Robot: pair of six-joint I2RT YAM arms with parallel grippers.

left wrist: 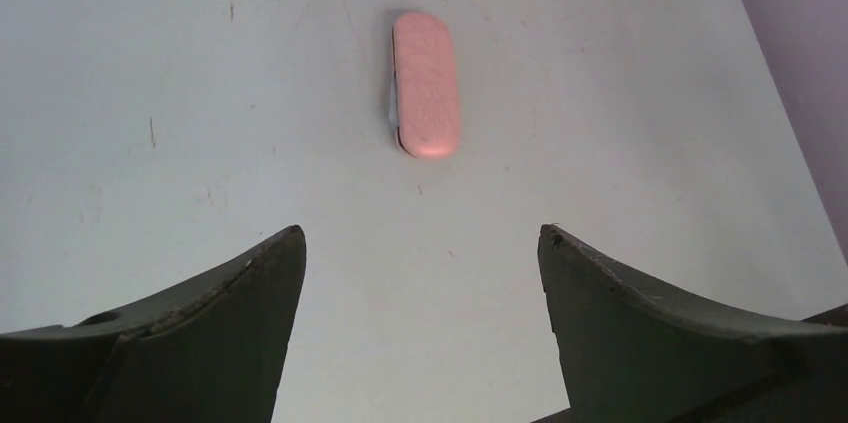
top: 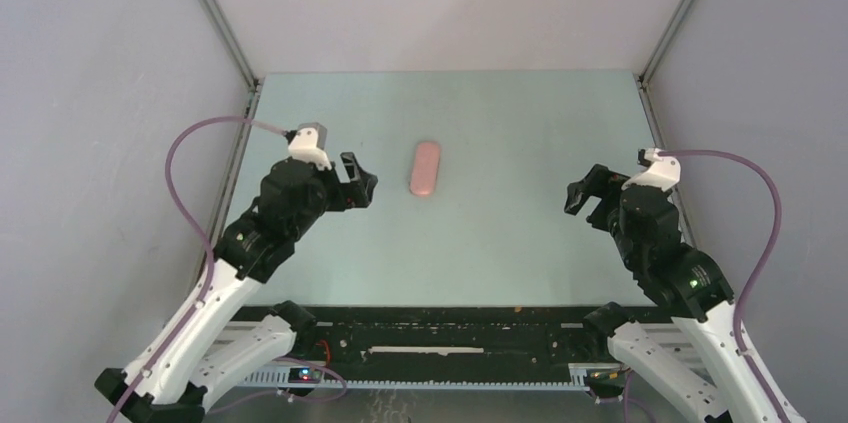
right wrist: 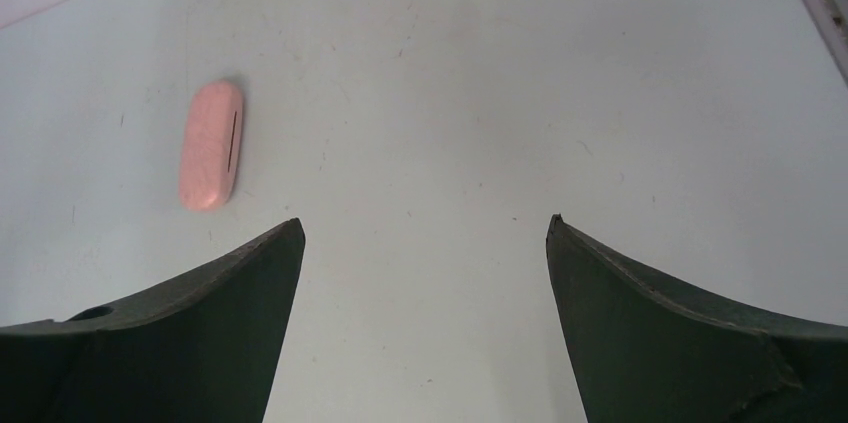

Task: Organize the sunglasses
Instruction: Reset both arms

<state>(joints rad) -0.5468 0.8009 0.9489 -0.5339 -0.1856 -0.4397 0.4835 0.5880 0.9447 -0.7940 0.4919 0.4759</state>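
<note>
Top external: pink case (top: 425,168) lies lengthwise near-to-far, near left hand (top: 360,181).

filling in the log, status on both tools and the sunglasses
Left tool open, empty. Right tool open, empty. Sunglasses not in sight; pink case shut on the table, untouched. Nothing in the way.

Pale green counter (top: 480,243) enclosed by plain grey walls (top: 100,93) — metal corner posts (top: 215,13), even diffuse light.
</note>
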